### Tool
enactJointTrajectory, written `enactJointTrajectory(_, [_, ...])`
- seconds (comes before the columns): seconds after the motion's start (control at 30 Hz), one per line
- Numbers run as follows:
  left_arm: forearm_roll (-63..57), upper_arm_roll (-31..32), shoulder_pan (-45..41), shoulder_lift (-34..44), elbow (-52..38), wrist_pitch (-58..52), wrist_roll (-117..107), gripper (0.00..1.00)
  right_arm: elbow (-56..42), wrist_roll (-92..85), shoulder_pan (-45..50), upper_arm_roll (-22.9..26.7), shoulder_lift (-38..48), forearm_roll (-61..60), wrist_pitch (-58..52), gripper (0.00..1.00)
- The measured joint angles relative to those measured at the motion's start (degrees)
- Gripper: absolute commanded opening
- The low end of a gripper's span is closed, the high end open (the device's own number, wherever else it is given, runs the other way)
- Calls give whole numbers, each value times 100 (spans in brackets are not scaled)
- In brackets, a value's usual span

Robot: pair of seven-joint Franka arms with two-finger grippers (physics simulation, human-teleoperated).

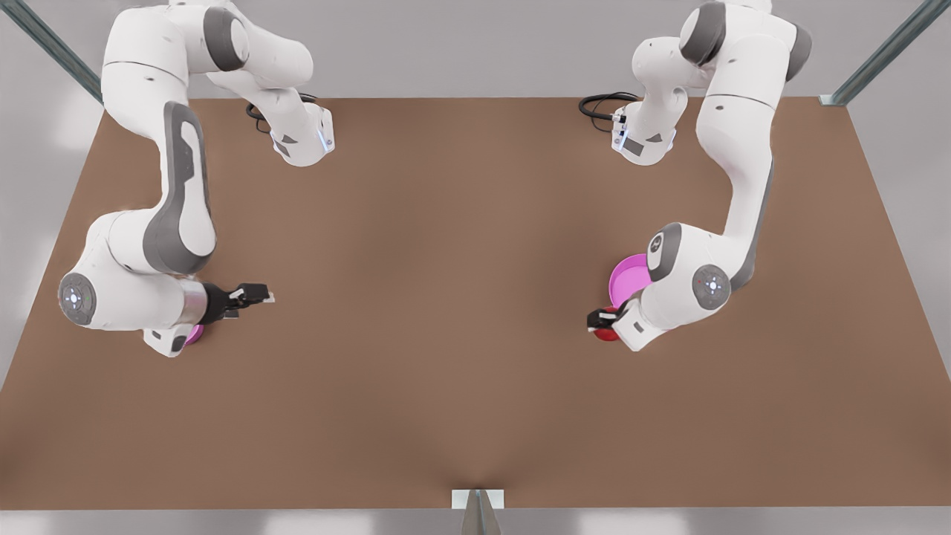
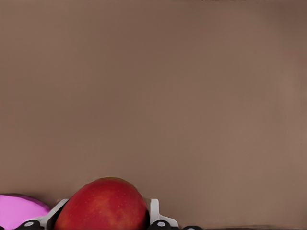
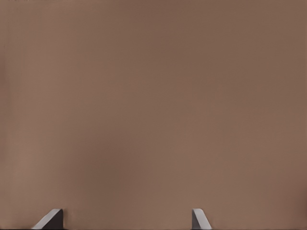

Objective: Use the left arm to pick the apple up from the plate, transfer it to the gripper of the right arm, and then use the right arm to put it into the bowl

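Two grippers worked over the brown table [image 1: 446, 334]. On the front view's right, the left gripper [image 1: 603, 321] was clenched on the apple [image 1: 607, 334], its black fingers closed against the fruit's sides. In the left wrist view the apple [image 2: 103, 206] sat between two white-edged fingers [image 2: 154, 213], red with faint yellowish flecks, and a sliver of the plate [image 2: 19, 211] showed beside it. From the front, the apple was just off the plate's [image 1: 628, 279] rim, toward the table's middle; much of the plate was hidden under the left arm [image 1: 683, 286]. Whether the apple was lifted above the table could not be told.

On the front view's left, the right gripper [image 1: 256, 296] pointed toward the table's centre, its fingers spread and holding nothing. In the right wrist view two grey fingertips [image 3: 200, 219] stood well apart over bare table. Behind the silver cuff, a small piece of the bowl [image 1: 195, 334] showed under the right arm [image 1: 134, 290]. Both grippers were well apart from each other.
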State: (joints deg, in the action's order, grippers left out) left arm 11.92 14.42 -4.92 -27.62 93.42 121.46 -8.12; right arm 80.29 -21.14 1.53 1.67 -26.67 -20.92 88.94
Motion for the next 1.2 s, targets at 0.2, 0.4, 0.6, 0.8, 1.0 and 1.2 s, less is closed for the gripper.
enactJointTrajectory(0.2, [1244, 1254, -4, -1428, -1868, -387, -229, 78, -641, -2065, -221, -668, -1446, -2420, 179, 100])
enactJointTrajectory(0.4, [2526, 2285, -15, -2528, -2690, -240, -254, 78, -703, -4190, -322, -1314, -1922, -3571, 486, 100])
enactJointTrajectory(0.6, [3126, 2460, -6, -2843, -2759, -14, 21, 78, -579, -6215, -339, -1433, -2082, -4375, 716, 100])
enactJointTrajectory(0.8, [3316, 2472, -31, -3017, -2828, 73, 482, 78, -430, -7776, -299, -1708, -2159, -5037, 1051, 100])
enactJointTrajectory(1.0, [3374, 2474, -104, -3053, -2895, 113, 875, 78, -348, -8896, -193, -1881, -2289, -5499, 1483, 100])
enactJointTrajectory(1.2, [3459, 2474, -135, -3110, -2943, 148, 1158, 78, -173, -9701, -85, -1990, -2310, -5837, 1764, 100])
